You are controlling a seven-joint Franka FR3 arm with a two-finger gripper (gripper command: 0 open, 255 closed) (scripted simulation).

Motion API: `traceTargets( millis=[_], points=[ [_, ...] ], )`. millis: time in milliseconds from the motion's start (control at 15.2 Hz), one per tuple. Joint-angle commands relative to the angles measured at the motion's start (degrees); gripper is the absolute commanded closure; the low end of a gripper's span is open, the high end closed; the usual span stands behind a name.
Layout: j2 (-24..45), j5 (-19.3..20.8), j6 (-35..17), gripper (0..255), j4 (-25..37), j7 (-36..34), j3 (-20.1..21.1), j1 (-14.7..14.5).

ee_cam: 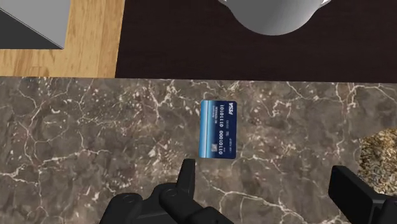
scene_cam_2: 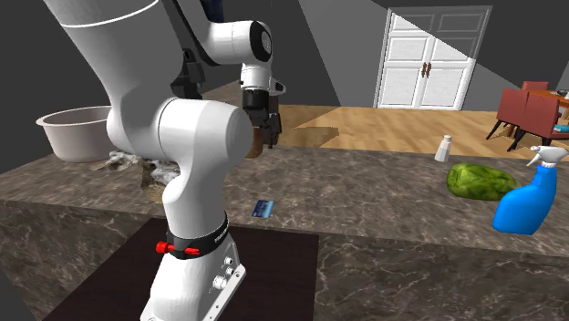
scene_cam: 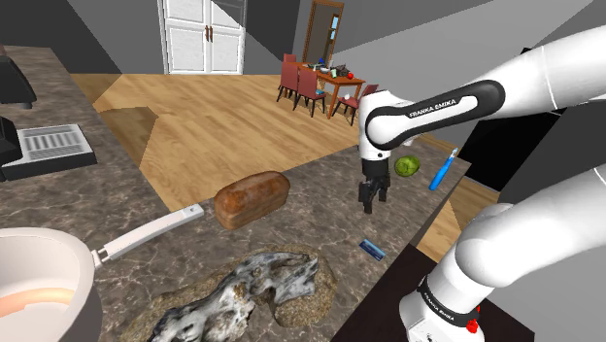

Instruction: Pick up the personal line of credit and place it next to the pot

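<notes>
Here, nearest in the shoulder view, a white pot sits at the lower left of the frame, its long handle pointing toward the middle. Just past it lies a grey gnarled lump. Low and right of centre, the blue card lies flat on the dark marbled counter, near its edge. Above it in the frame hangs the black claw, its fingers apart and holding nothing. In the wrist view, the card rests just beyond one fingertip, untouched. Farther off, a brown loaf lies mid-frame. A green lump and a blue spray bottle sit right of centre.
</notes>
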State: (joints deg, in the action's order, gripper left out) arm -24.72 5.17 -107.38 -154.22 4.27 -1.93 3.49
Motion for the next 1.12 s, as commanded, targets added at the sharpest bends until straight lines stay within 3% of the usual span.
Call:
traceTargets(
  millis=[0, 594, 1056],
  points=[
    [2.8, 0.7, -2.5, 0, -1.6, 0.7, -0.7, 0.6],
    [22.4, 4.3, -16.0, 0, -4.4, 2.7, -3.3, 3.0],
    [25.8, 5.5, -22.1, 0, -7.2, 2.1, -3.9, 3.6]
  ],
)
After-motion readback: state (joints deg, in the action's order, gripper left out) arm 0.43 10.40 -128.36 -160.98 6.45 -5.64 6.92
